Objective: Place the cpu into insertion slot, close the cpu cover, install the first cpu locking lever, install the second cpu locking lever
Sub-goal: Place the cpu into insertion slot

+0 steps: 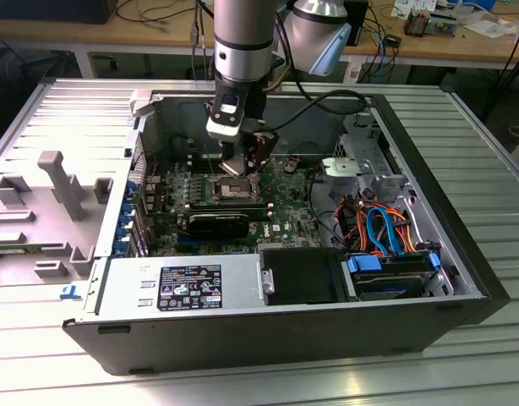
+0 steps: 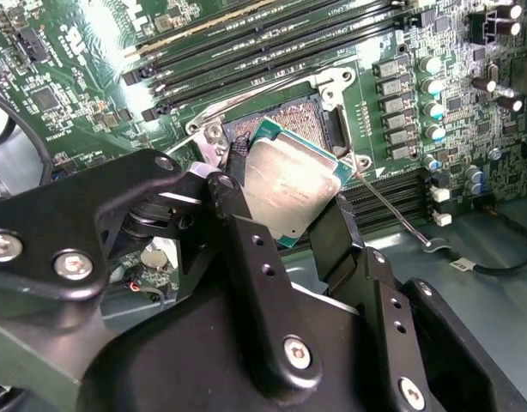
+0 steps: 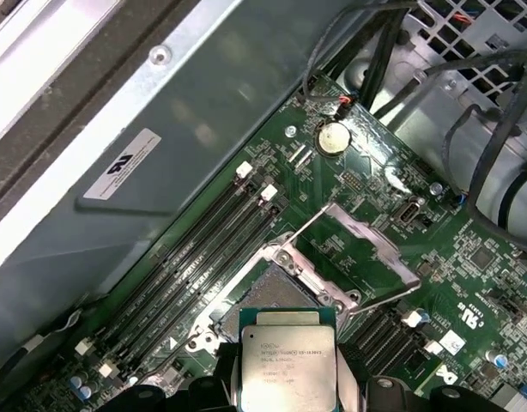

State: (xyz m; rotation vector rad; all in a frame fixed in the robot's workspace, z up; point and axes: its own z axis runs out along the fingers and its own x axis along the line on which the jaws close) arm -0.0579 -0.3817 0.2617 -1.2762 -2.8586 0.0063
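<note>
My gripper (image 2: 285,221) is clamped on the cpu (image 2: 291,182), one finger against each of two opposite edges, with its silver metal top facing both wrist views. The cpu hangs over the edge of the insertion slot (image 3: 276,296) on the green motherboard (image 3: 474,257), not seated in it. The cpu cover (image 3: 354,245) stands swung open beside the insertion slot

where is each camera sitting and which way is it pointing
exterior view: off the arm, outside and above the open computer case, looking down into it; shows the arm and pincer.
second wrist view: at the wrist, looks along the black fingers to the cpu they clamp at the insertion slot.
first wrist view: on the arm, looks down on the open cpu cover; pincer parts flank the cpu.
both wrist views share the held cpu and insertion slot.
</note>
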